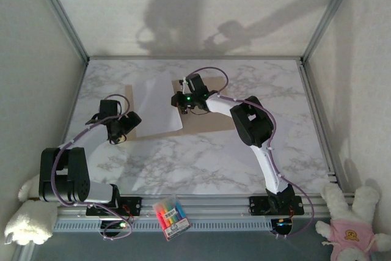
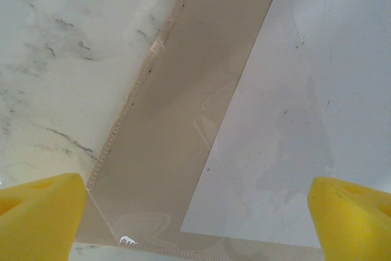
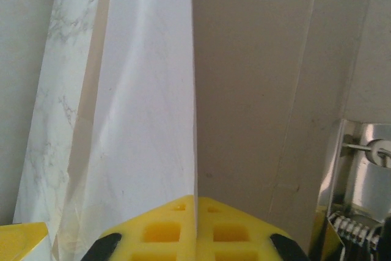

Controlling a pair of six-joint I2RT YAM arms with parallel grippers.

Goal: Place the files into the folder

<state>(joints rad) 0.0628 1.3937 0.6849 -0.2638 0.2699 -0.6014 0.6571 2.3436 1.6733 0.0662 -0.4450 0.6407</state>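
The files (image 1: pixel 157 105), white paper, lie on the left part of the open folder (image 1: pixel 211 117), which lies flat on the marble tabletop (image 1: pixel 201 163), its brown card showing to the right of the paper and in a strip along its left side. In the right wrist view the paper's right edge (image 3: pixel 146 120) lifts off the folder (image 3: pixel 256 90) and runs up between the yellow fingers of the right gripper (image 3: pixel 197 227), which is clenched on that edge. From above, the right gripper (image 1: pixel 181 103) sits over the middle of the folder. The left gripper (image 1: pixel 117 134) is by the folder's near left corner, released, with its fingers spread wide. Its wrist view shows the folder corner (image 2: pixel 177 120) and the paper's corner (image 2: pixel 287 151) below it.
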